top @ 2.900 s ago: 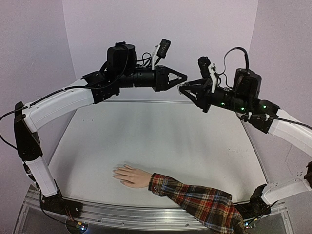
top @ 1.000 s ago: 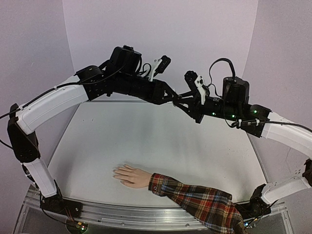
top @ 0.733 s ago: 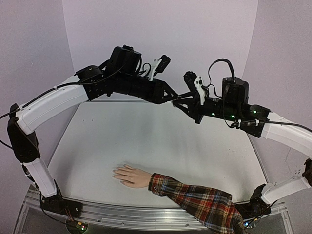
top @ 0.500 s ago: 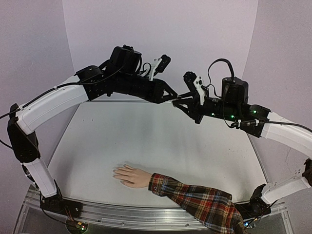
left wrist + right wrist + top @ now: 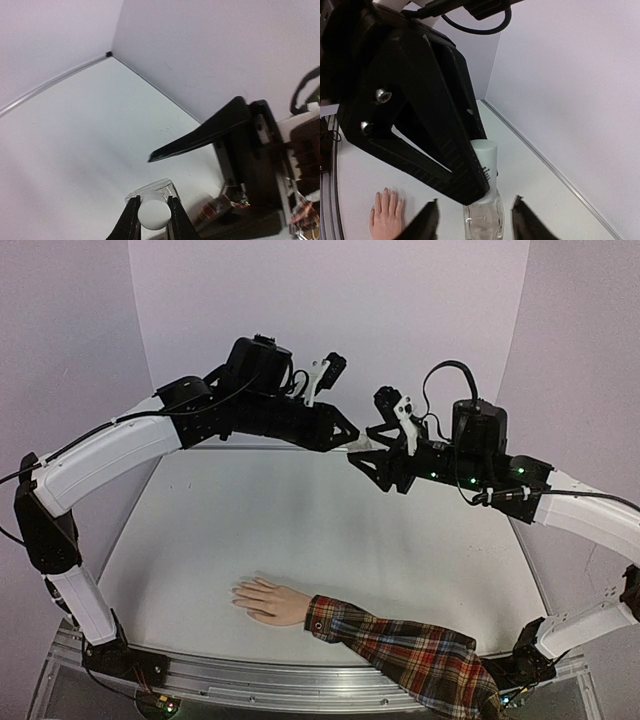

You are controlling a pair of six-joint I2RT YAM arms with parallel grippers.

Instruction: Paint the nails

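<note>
High above the table's far side my two grippers meet at a small bottle with a clear glass body and a white cap. My left gripper is shut on the white cap. My right gripper stands open, one finger on each side of the glass body and apart from it. The pale hand lies flat near the front of the table with fingers spread to the left. Its nails are too small to make out. The hand also shows in the right wrist view.
A red plaid sleeve runs from the hand to the front right corner, beside the right arm's base. The white table is walled in by pale purple panels at the back and on both sides.
My right gripper has opened and let go of the bottle. My left gripper has closed on the cap and now carries the bottle alone. The hand has not moved.
</note>
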